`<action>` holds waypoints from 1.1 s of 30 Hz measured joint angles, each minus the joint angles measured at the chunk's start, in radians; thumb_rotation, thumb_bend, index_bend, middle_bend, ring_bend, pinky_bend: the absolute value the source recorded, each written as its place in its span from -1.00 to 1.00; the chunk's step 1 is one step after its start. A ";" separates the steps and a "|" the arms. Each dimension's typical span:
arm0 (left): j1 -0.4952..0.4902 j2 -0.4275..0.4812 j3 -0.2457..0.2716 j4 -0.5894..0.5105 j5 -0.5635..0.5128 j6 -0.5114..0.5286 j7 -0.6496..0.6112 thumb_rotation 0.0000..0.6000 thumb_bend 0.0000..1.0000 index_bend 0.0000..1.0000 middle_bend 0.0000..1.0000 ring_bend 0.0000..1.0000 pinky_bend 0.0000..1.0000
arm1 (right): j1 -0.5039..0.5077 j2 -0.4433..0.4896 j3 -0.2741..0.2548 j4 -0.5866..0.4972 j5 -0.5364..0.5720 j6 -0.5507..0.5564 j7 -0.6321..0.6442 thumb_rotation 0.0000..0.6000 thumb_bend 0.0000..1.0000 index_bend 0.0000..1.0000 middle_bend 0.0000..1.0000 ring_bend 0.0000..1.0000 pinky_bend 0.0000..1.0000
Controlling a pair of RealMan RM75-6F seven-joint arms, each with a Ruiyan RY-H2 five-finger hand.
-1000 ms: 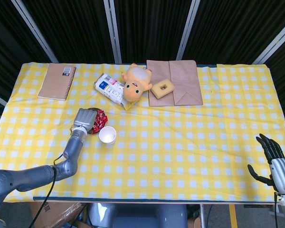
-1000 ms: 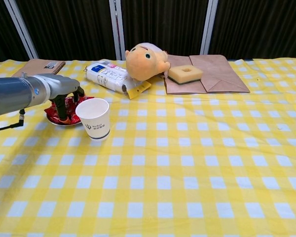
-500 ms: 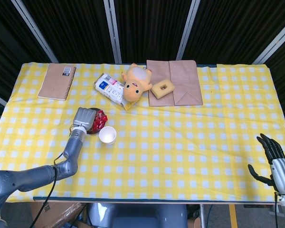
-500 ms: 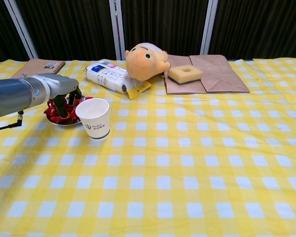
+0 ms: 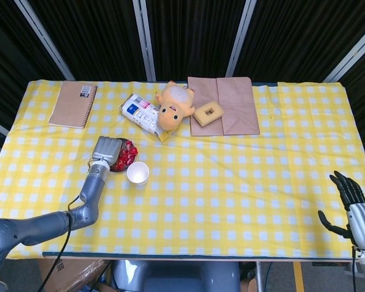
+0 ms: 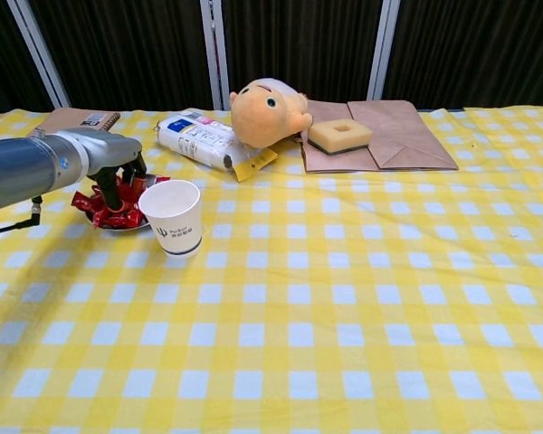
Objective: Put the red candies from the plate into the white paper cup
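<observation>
— Candies [image 6: 109, 206], red, where are they?
— On the plate [image 6: 118, 225], under your left robot hand [image 6: 109, 167], whose fingers reach down into them; whether it grips one, I cannot tell.
— And the cup?
— White paper cup [image 6: 172, 217] stands just beside the plate. Your right robot hand [image 5: 351, 204] hangs released, fingers spread, off the worktop [image 5: 243, 182].

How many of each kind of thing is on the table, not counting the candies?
Paper cup: 1
Plate: 1
Notebook: 1
Plush toy: 1
Snack packet: 1
Paper bag: 1
Sponge: 1
Total: 7
</observation>
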 measured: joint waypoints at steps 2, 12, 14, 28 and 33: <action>0.001 0.005 -0.004 -0.003 0.003 0.001 -0.005 1.00 -0.15 0.04 -0.04 0.81 0.84 | -0.001 0.000 0.000 0.001 0.001 0.000 0.000 1.00 -0.15 -1.00 -1.00 -1.00 -1.00; 0.003 0.042 -0.020 -0.048 0.017 0.014 -0.015 1.00 -0.15 0.04 -0.03 0.81 0.84 | -0.003 -0.001 0.003 0.004 0.004 0.004 0.002 1.00 -0.15 -1.00 -1.00 -1.00 -1.00; 0.003 0.055 -0.023 -0.067 0.022 0.021 -0.015 1.00 -0.15 0.04 -0.03 0.81 0.84 | -0.004 -0.001 0.003 0.005 0.005 0.004 0.003 1.00 -0.15 -1.00 -1.00 -1.00 -1.00; -0.008 0.161 -0.041 -0.240 0.036 0.084 0.008 1.00 -0.16 0.05 -0.01 0.81 0.84 | -0.004 -0.006 0.007 0.010 0.005 0.008 -0.001 1.00 -0.15 -1.00 -1.00 -1.00 -1.00; -0.024 0.203 -0.050 -0.333 0.036 0.108 0.032 1.00 -0.16 0.05 -0.01 0.81 0.84 | -0.005 -0.007 0.009 0.011 0.006 0.009 -0.002 1.00 -0.15 -1.00 -1.00 -1.00 -1.00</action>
